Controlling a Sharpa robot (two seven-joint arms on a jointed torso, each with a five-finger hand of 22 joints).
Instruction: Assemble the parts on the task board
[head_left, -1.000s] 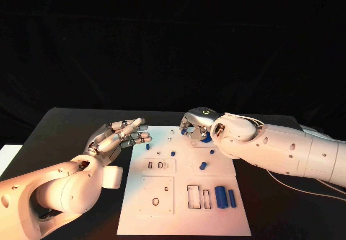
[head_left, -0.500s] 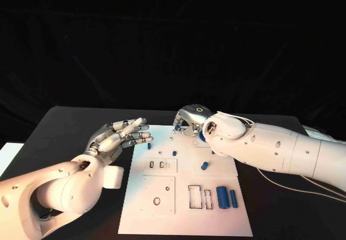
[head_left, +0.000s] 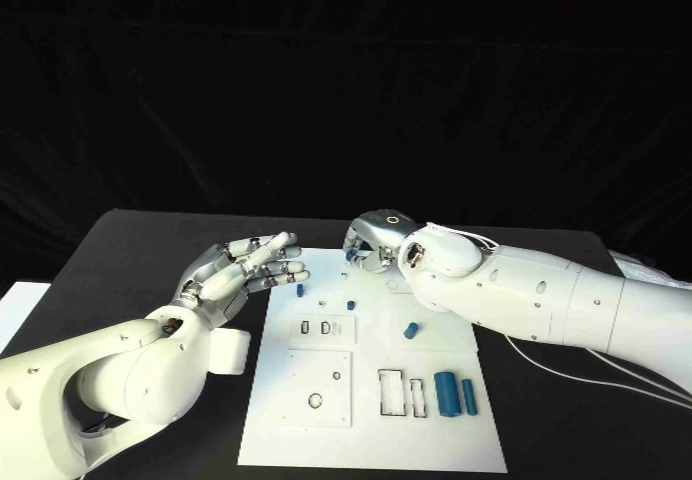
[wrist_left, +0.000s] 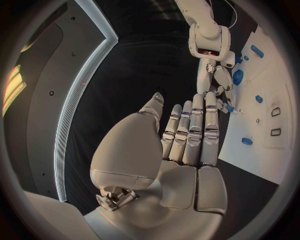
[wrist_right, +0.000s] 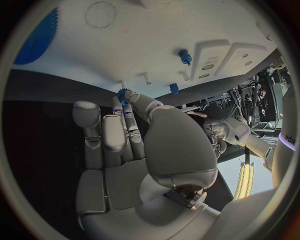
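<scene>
The white task board (head_left: 310, 440) lies between my arms. At its far edge my right hand (head_left: 372, 243) pinches a small blue part (wrist_right: 122, 93) between thumb and fingertips, just above the board (wrist_right: 125, 45) and close to a white peg (wrist_right: 145, 78). My left hand (head_left: 242, 272) hovers open beside the board's far left corner, its fingers straight and holding nothing (wrist_left: 187, 135). Loose blue parts lie on the board: a short peg (head_left: 300, 292), another (head_left: 349, 305), a tilted one (head_left: 411, 329), and two long cylinders (head_left: 446, 392) near the front right. A blue gear (wrist_right: 37, 35) sits near my right hand.
Rectangular slots (head_left: 389, 392) and an oval hole (head_left: 315, 400) are cut into the board's near half. A cable (head_left: 577, 370) trails over the black table to the right of the board. A white surface (head_left: 15, 300) meets the table's left edge.
My right arm has swung left along the board's far edge and now covers the blue gear in the head view. My left hand has barely moved.
</scene>
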